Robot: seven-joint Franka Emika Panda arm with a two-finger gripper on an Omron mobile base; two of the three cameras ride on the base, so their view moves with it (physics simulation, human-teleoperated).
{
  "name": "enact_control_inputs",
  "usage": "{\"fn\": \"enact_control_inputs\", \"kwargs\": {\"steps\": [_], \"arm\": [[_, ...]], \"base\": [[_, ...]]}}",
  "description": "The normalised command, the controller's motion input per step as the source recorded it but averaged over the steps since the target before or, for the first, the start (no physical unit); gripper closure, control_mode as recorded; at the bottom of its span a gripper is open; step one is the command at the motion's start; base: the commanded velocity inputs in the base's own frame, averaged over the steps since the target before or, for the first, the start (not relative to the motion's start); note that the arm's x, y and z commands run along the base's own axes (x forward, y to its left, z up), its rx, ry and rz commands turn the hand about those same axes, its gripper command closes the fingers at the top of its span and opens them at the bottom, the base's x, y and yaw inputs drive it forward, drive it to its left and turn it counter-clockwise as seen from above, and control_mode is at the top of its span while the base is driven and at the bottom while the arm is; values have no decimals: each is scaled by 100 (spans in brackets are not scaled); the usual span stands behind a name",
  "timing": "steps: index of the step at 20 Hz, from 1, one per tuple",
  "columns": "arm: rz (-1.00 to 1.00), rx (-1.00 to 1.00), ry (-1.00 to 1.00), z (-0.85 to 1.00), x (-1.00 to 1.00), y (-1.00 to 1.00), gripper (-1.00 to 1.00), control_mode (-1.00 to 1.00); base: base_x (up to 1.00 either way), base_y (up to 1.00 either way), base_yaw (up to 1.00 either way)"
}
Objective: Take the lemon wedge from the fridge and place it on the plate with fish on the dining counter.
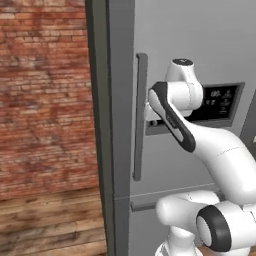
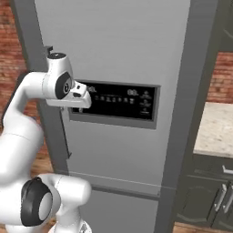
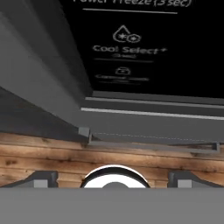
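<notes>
Closing in on the fridge [image 1: 200,45], whose door looks fully shut, so nothing's done yet; the lemon wedge is presumably inside, unseen; hand [image 3: 113,177] sits by the long handle [image 1: 140,117], fingertips [image 3: 41,178] spread wide, gripping nothing; brick wall [image 1: 45,95] left, dark cabinet and worktop [image 2: 217,127] right, so door swing looks tight.

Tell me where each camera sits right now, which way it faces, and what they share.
Left base view: behind the arm on its left, facing the closed fridge and its handle; the arm rises lower right, hand near the handle.
Right base view: behind on the right, facing the fridge door and display panel; the arm rises lower left.
Hand view: on the hand, close to the panel, wooden floor beyond; fingers at the bottom.
Shared: all show the fridge door and its panel.
</notes>
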Motion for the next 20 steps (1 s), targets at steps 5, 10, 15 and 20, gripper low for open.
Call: {"fn": "enact_control_inputs", "kwargs": {"steps": [5, 10, 15, 20], "arm": [[0, 0, 0, 0, 0, 0, -100, 100], [0, 0, 0, 0, 0, 0, -100, 100], [0, 0, 0, 0, 0, 0, -100, 100], [0, 0, 0, 0, 0, 0, -100, 100]], "base": [[-68, 25, 0], [-81, 2, 0], [-32, 25, 0], [-47, 9, 0]]}}
